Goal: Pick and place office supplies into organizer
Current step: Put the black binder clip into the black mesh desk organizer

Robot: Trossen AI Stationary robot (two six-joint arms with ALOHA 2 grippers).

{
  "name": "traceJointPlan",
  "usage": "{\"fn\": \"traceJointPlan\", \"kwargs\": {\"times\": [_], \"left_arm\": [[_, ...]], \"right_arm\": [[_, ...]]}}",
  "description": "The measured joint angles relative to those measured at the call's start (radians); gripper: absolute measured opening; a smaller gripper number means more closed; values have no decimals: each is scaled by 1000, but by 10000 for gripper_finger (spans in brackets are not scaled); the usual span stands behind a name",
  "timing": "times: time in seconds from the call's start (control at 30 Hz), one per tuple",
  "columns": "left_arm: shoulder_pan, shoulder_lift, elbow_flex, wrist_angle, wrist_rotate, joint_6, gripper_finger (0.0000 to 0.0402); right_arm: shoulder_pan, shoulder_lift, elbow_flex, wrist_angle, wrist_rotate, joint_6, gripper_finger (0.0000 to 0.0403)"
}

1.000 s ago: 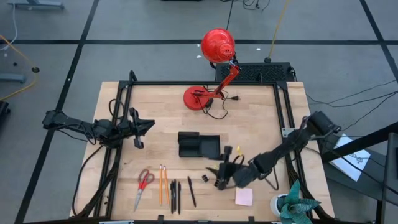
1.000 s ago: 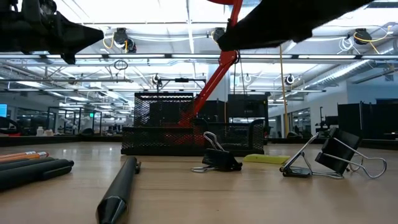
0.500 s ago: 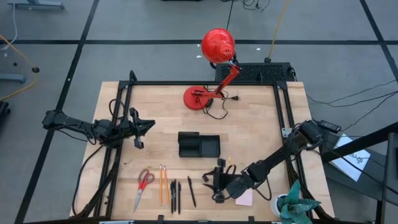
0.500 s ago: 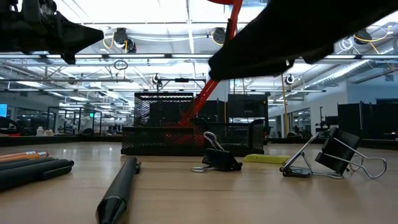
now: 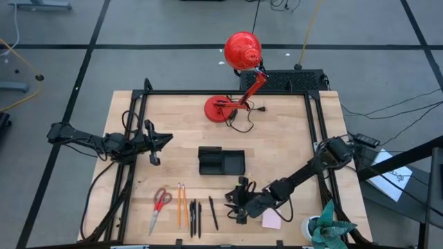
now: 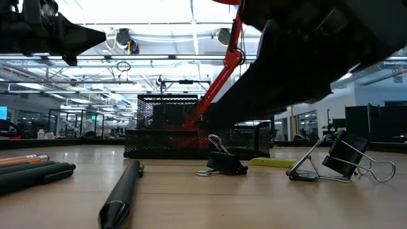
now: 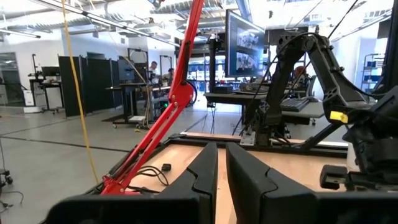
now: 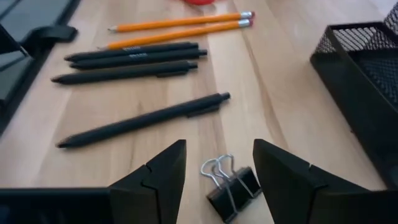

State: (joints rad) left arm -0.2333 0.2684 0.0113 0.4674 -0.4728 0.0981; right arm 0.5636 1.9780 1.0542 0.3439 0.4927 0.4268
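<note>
Item 1, right gripper (image 8: 217, 177): fingers partly open, holding nothing, poised low over a small black binder clip with wire handles (image 8: 229, 184) that lay between the jaws. Risk as I judged it: the clip sat skewed to the jaws, so a closing pinch might catch only the wire loops and let it pivot or skid toward the loose black pen (image 8: 144, 120) just beyond it.

Item 2, further supplies: three more black pens (image 8: 134, 61) lay side by side, with two orange pencils (image 8: 180, 26) past them; a sweep by the arm could scatter them. Red-handled scissors (image 5: 160, 205) lay at the row's far end, and a pink square sticky-note pad (image 5: 271, 219) lay near the right arm.

Item 3, black mesh desk organizer (image 5: 221, 161): mid-table, well apart from the clip.

Item 4, left gripper (image 7: 221, 180): fingers pressed nearly together, empty, waiting at the table's left edge.

Item 5, surface: pale wood tabletop (image 5: 284, 131), red desk lamp (image 5: 239, 69) at the back.

Item 6, room: open workshop, ceiling lights, monitors beyond.
</note>
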Motion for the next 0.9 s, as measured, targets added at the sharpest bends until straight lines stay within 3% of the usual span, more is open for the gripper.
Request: {"fn": "traceJointPlan", "kwargs": {"times": [0.43, 0.9], "left_arm": [[0, 0, 0, 0, 0, 1, 42], [0, 0, 0, 0, 0, 4, 42]], "right_arm": [[-13, 1, -1, -145, -21, 57, 178], [-21, 0, 0, -112, 33, 62, 168]]}}
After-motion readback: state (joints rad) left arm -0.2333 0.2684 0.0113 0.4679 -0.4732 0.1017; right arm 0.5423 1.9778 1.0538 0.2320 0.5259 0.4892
